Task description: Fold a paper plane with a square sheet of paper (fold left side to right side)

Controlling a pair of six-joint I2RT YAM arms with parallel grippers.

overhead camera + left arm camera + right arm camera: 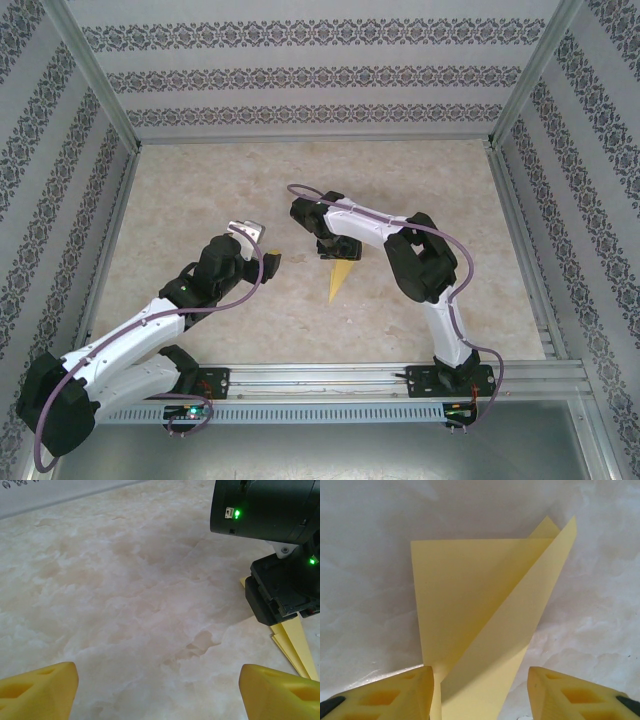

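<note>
R fingers (395, 692) stand part-way apart, one each side of the paper (470, 595) at its narrow end. Nothing looks pinched; the left pad is right at the paper's edge, can't tell if touching. So R gripper (480, 695) straddles, no grip yet. L gripper (160, 690) is wide apart and holds nothing, well up over bare table (125, 580), near the paper but clear of it.

The paper lies mid-table, folded to a narrow pointed shape, just under the R gripper. One flap is lifted off the layer below, its long edge free.

Handling, my guess: v. light, thin, floppy except along creases. Likely to skate on the smooth marbled top if pushed from one side. Crumples or tears if squeezed hard, and a stray dent will spoil the fold line.

Best hold is prob. the raised flap's free edge, near the wide end, w/ a shallow pinch. Avoid the tip. L gripper could pin the flat layer so it doesn't slide.
</note>
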